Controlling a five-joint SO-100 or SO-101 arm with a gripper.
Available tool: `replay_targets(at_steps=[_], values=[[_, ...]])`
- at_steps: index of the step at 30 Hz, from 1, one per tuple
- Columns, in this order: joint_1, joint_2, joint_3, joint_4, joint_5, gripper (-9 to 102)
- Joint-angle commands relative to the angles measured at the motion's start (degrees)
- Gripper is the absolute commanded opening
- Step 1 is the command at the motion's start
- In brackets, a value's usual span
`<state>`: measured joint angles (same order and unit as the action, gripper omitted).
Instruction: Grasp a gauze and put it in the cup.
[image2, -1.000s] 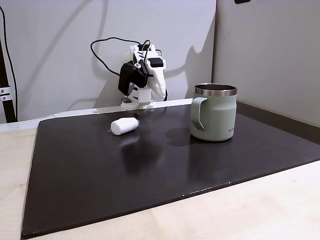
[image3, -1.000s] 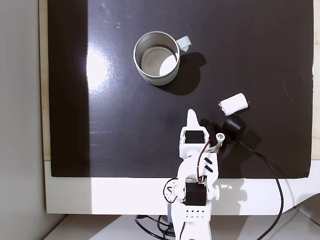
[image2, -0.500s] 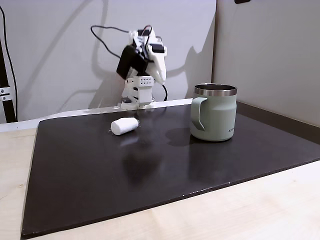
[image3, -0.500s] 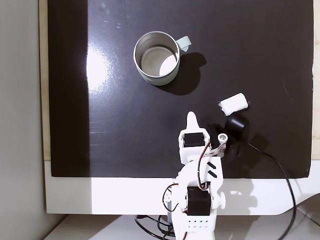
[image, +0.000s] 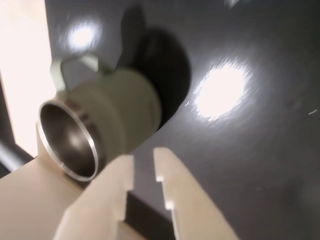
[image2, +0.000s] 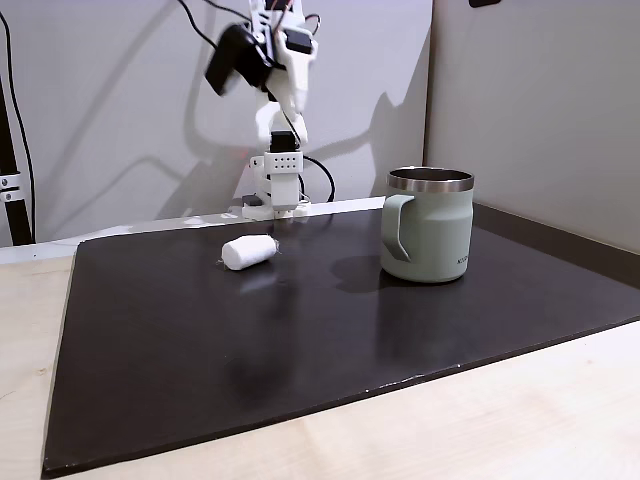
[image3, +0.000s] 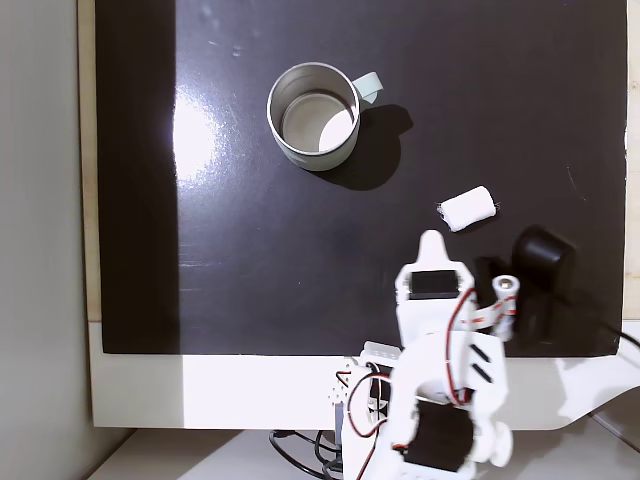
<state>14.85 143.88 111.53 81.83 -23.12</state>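
The gauze is a small white roll lying on its side on the dark mat, left of the cup in a fixed view. From above, the gauze lies to the right of and below the cup, a sage-green mug with a steel rim and nothing showing inside. My gripper hangs high over the mat. Seen from above, the gripper points at the mat just left of the gauze, apart from it. In the wrist view the gripper is shut on nothing, and the cup lies beyond it.
The dark mat covers most of a pale wooden table. The arm's white base stands at the mat's back edge with a black cable behind it. A wall panel rises close behind the cup on the right.
The arm has lifted well above the mat. Seen from above, it has swung right, so the gripper tip now sits nearer the gauze. The gauze and cup have not moved.
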Motion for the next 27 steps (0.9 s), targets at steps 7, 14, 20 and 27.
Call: replay_targets(at_steps=[7, 14, 20, 27], values=[[12.13, -19.6, -16.52, 6.5, -16.61, 20], [14.59, -31.99, -20.92, 9.76, -28.39, 30], [16.96, -40.43, -24.26, 11.07, -34.98, 33], [19.69, -47.55, -22.5, 7.65, -37.79, 35]])
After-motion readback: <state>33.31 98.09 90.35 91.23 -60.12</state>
